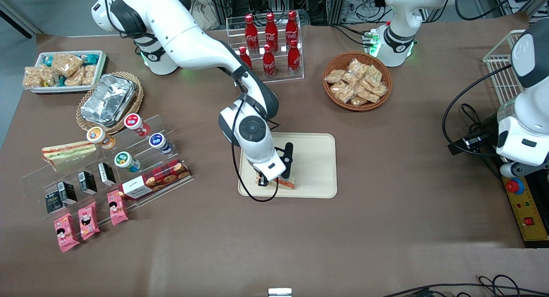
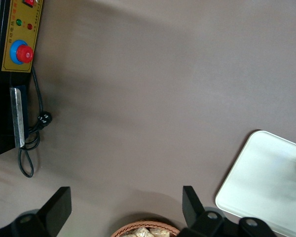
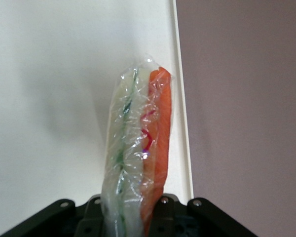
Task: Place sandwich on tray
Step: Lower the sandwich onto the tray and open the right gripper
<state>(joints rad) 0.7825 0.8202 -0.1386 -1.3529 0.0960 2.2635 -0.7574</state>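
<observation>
My right gripper (image 1: 274,180) is shut on the clear-wrapped sandwich (image 1: 286,183) and holds it edge-up, low over the cream tray (image 1: 315,159), close to the tray edge nearest the front camera. In the right wrist view the sandwich (image 3: 135,148) runs out from the gripper (image 3: 132,217), pale bread with a green line and an orange-red strip, above the tray's surface (image 3: 49,98) and just inside its rim (image 3: 182,123). I cannot tell whether the sandwich touches the tray. A corner of the tray shows in the left wrist view (image 2: 266,182).
A paler wrapped sandwich (image 1: 68,153) lies on a clear shelf with yoghurt cups (image 1: 136,122) and a cookie box (image 1: 154,181) toward the working arm's end. A cola bottle rack (image 1: 269,43) and a snack basket (image 1: 357,80) stand farther from the front camera than the tray.
</observation>
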